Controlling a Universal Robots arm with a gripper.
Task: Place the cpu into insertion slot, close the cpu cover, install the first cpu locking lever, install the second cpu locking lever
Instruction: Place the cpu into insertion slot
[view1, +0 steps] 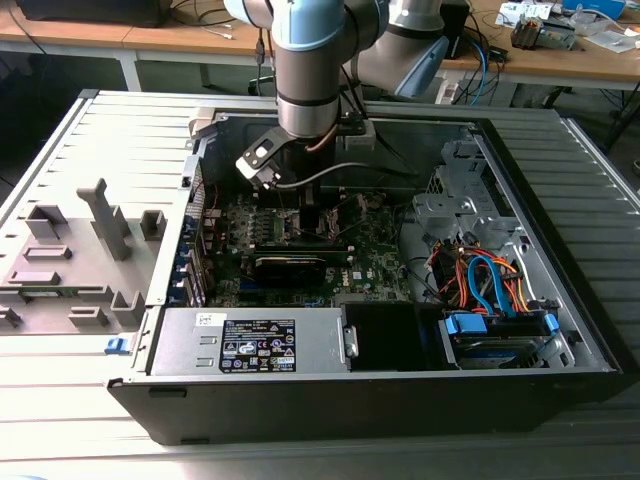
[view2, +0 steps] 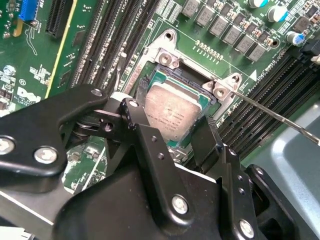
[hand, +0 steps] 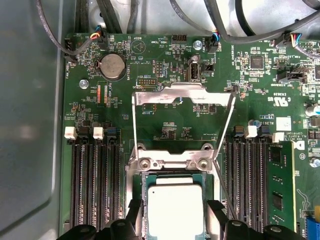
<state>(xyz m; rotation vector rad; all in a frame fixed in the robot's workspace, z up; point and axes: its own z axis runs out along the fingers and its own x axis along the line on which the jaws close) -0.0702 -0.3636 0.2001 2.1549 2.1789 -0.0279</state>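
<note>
Your cpu (hand: 175, 210) lies flat inside the insertion slot (hand: 170, 163) on the motherboard (hand: 50, 107), within the open computer case (view1: 350, 412). The cpu cover (hand: 170, 94) is swung open, clear of the slot. Your gripper (hand: 175, 221) has its fingers spread apart, flanking the cpu.

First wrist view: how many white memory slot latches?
4. Two white latches head the slots on one side of the cpu; two on the other. Slots' far ends are cut off; more may exist.
</note>
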